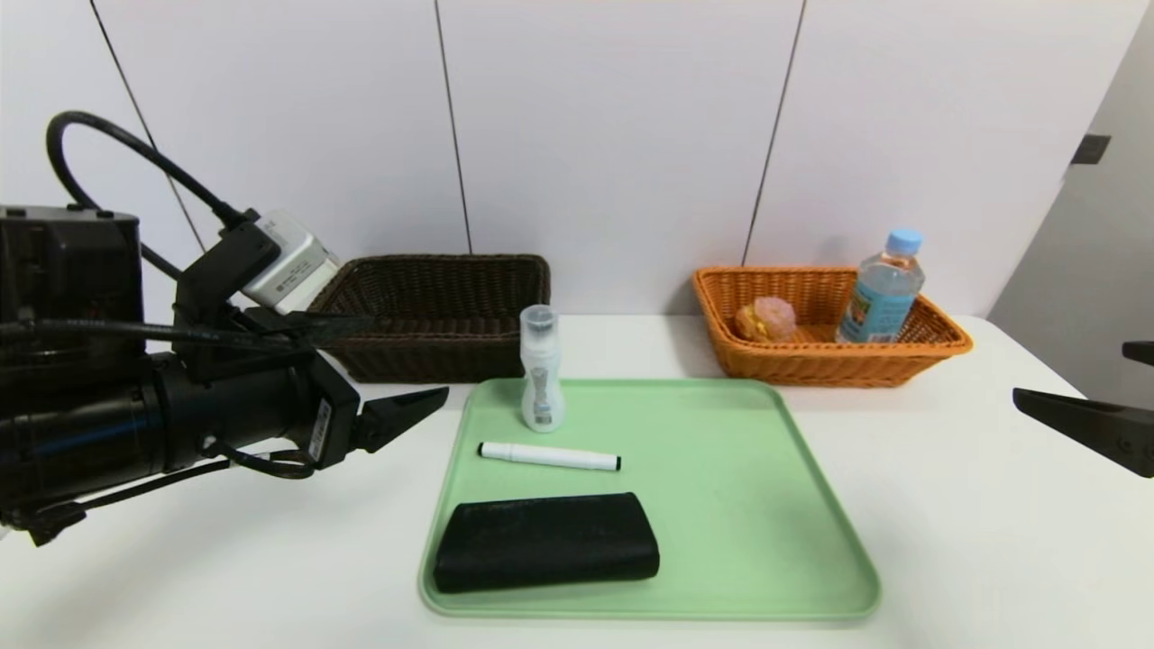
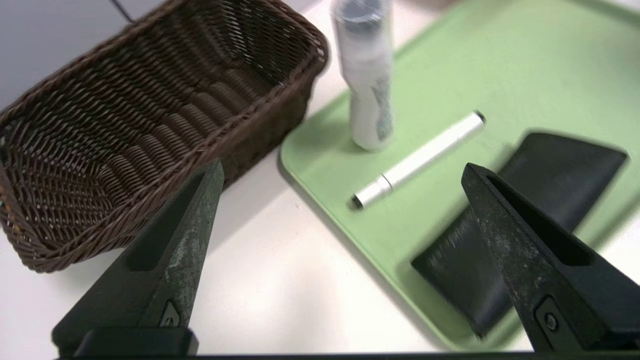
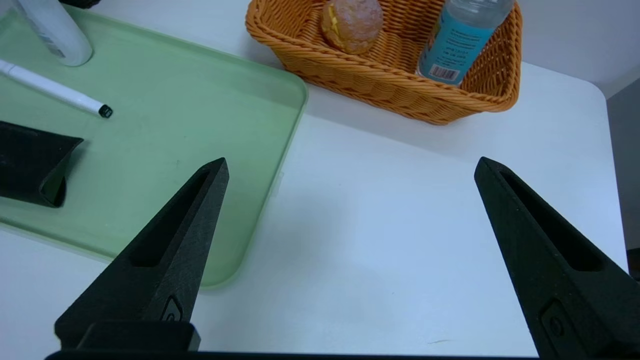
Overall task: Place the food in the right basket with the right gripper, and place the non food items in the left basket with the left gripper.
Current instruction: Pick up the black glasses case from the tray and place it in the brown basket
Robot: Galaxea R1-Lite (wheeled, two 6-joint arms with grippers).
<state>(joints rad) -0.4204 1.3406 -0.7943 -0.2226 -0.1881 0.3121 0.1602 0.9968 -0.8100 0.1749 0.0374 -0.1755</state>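
White panels with thin dark seams are standing behind a white worktop (image 1: 902, 505), and a grey surface is showing at the far right. On the worktop a green tray (image 1: 748, 505) is lying between the two hands. Near its far left corner a clear, white-tinted bottle (image 1: 543, 370) is standing upright; nearer, a white marker with black ends (image 1: 550, 456) is lying crosswise, and nearer still a black case (image 1: 547, 543) is resting flat. Beyond the tray, to the left, a dark brown wicker basket (image 1: 433, 356) is sitting with nothing visible inside it. Beyond it to the right, an orange wicker basket (image 1: 829, 365) is holding a bun with yellow filling (image 1: 766, 319) and, to the bun's right, a water bottle with a blue cap (image 1: 879, 293), which is leaning. The left hand (image 1: 406, 370) is hovering left of the tray, near the dark basket, its fingers spreading wide around nothing. The right hand (image 3: 352, 160) is hanging over the worktop to the right of the tray, also standing wide and holding nothing.
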